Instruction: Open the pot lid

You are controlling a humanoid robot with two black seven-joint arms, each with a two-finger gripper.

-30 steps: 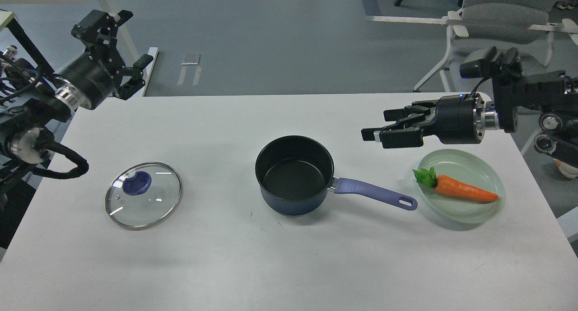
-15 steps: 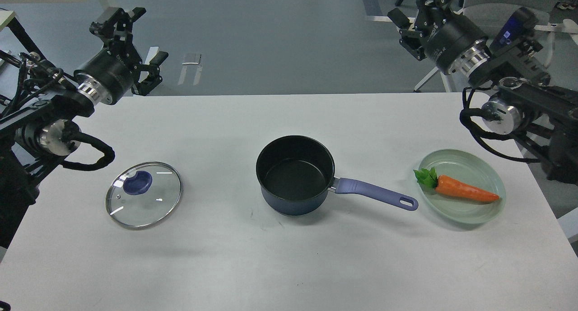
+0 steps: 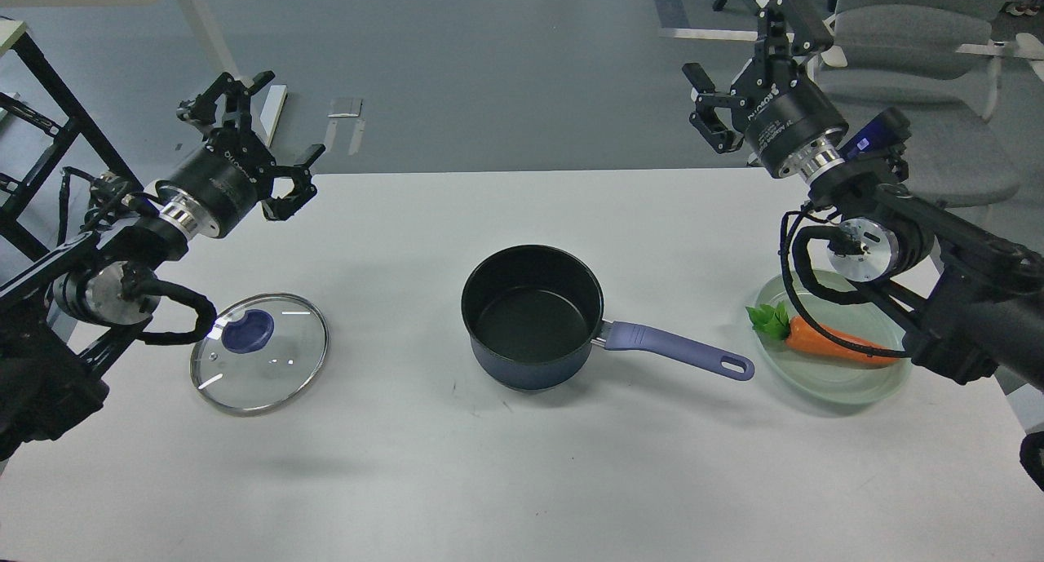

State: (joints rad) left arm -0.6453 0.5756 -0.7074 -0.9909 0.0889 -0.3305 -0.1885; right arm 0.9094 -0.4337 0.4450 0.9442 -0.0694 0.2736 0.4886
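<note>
the pot (image 3: 532, 317) sits uncovered mid-bench (image 3: 489, 480), its purple handle (image 3: 677, 351) pointing right. the glass lid (image 3: 259, 353) lies flat on the bench well left of the pot, blue knob up. right of the pot, past the handle's tip, a carrot (image 3: 840, 343) rests on a green plate (image 3: 848, 382). the left claw (image 3: 259, 130) hangs above the bench's far edge, up-left of the pot, fingers spread apart — holding nothing. the right claw (image 3: 746, 60) hangs up-right of the pot, also spread and empty.
</note>
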